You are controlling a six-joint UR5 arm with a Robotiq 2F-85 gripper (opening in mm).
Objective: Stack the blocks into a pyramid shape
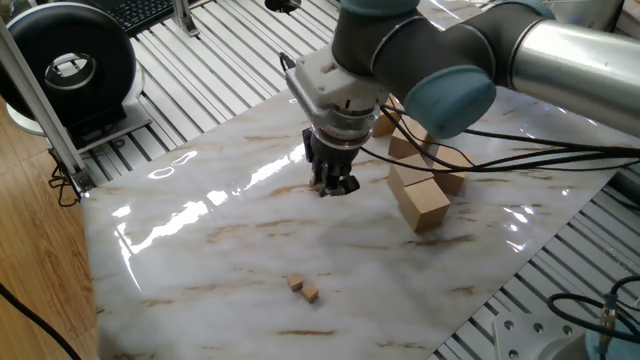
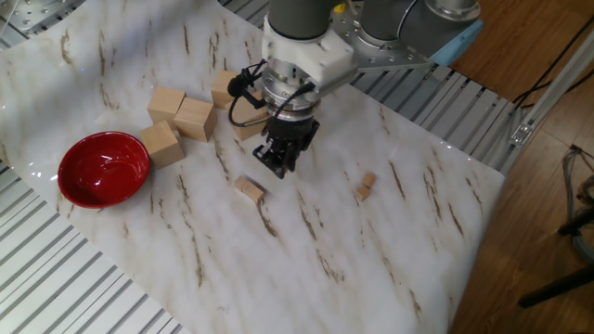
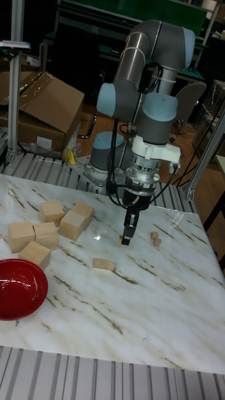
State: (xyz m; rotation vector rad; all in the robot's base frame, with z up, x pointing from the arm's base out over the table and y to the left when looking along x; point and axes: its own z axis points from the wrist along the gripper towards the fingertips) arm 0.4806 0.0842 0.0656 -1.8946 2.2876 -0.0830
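No readable text, no labels, no brands, no numbers or signs legible in any view

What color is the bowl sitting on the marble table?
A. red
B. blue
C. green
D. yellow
A. The bowl near the edge of the marble table is shiny red, sitting beside the big wooden blocks; the tall fixed view also shows it red.
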